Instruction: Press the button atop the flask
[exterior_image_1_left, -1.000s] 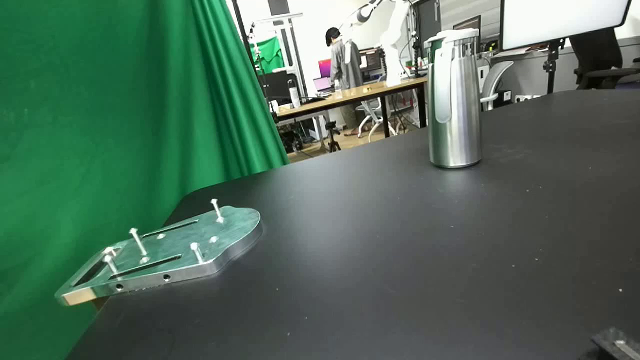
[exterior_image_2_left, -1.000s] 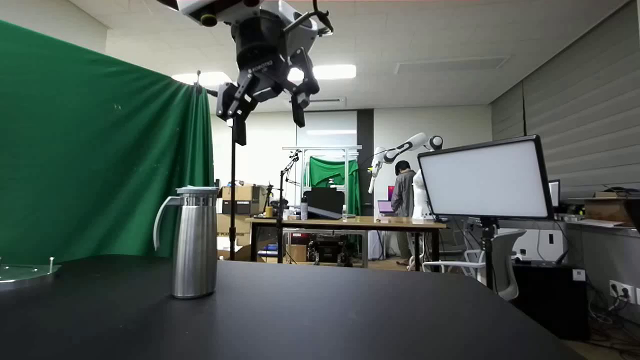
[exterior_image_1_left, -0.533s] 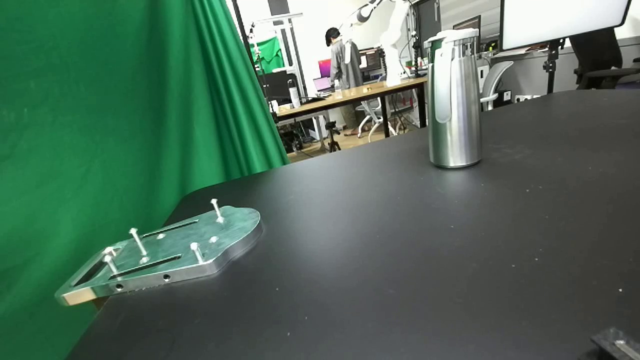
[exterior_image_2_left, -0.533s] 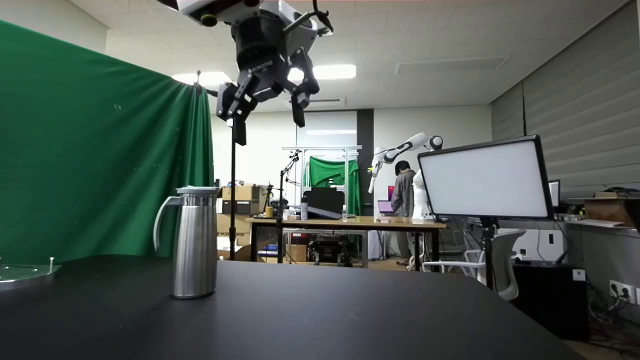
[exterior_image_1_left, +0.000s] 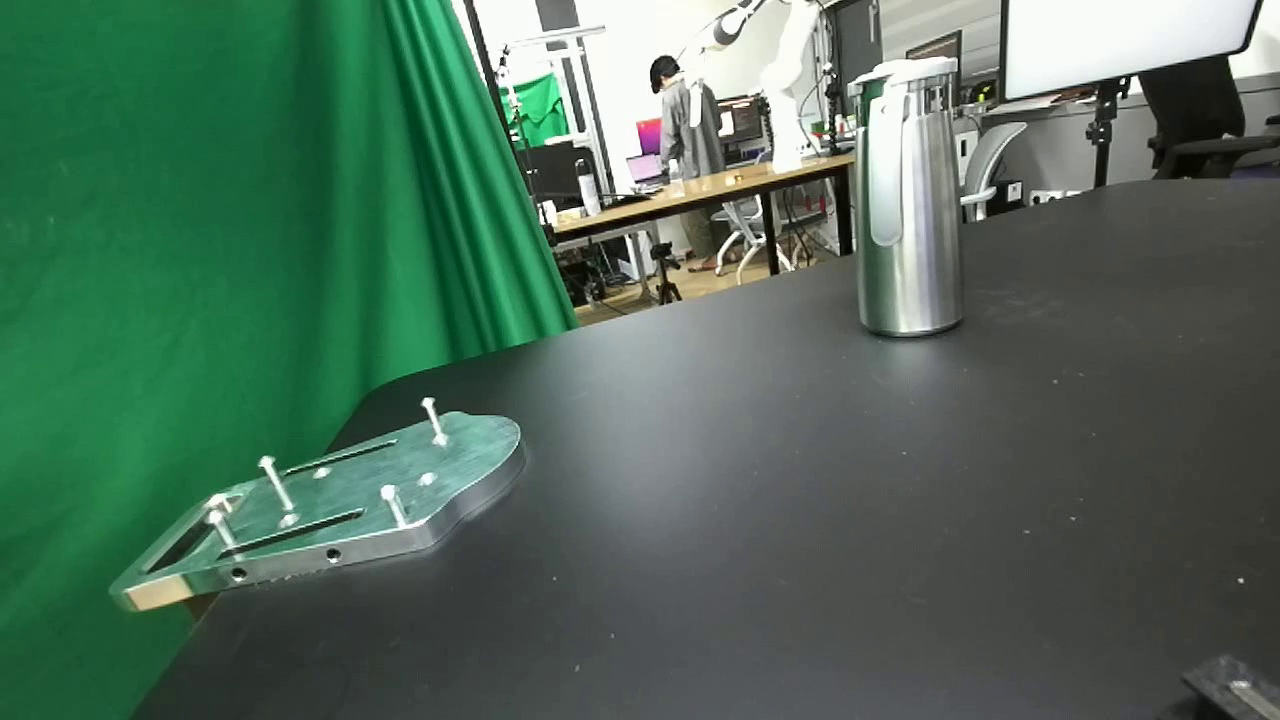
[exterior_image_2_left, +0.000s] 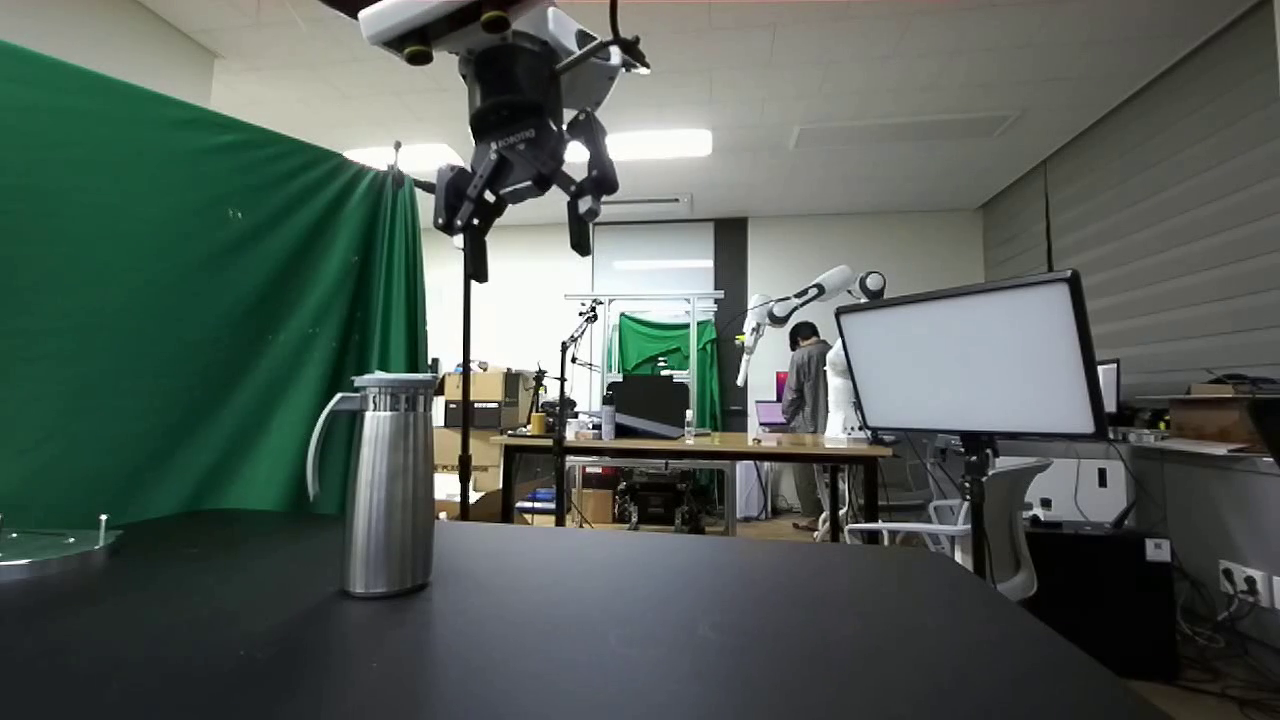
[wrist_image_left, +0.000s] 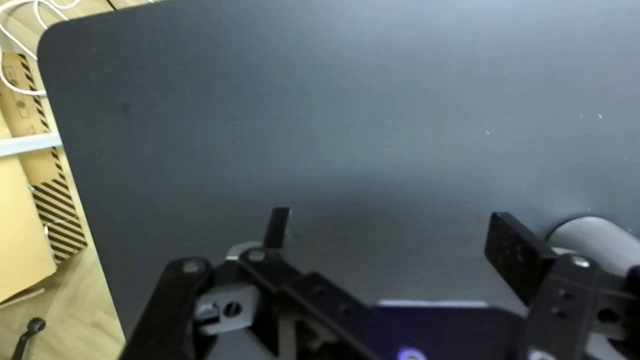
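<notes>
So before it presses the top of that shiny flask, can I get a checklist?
1. Is the flask upright on the table? OK, in both exterior views.
2. Is the gripper free? OK: nothing between its fingers.
3. Are they together, probably better for pressing? Not ok: spread apart.
4. Is the gripper over the flask? Not ok: the wrist view shows the flask off right, outside the fingers.
5. Is the button's place known? Cannot tell: none shows clearly on the lid.
6. Is the plate with pegs apart from the flask? OK.
</notes>
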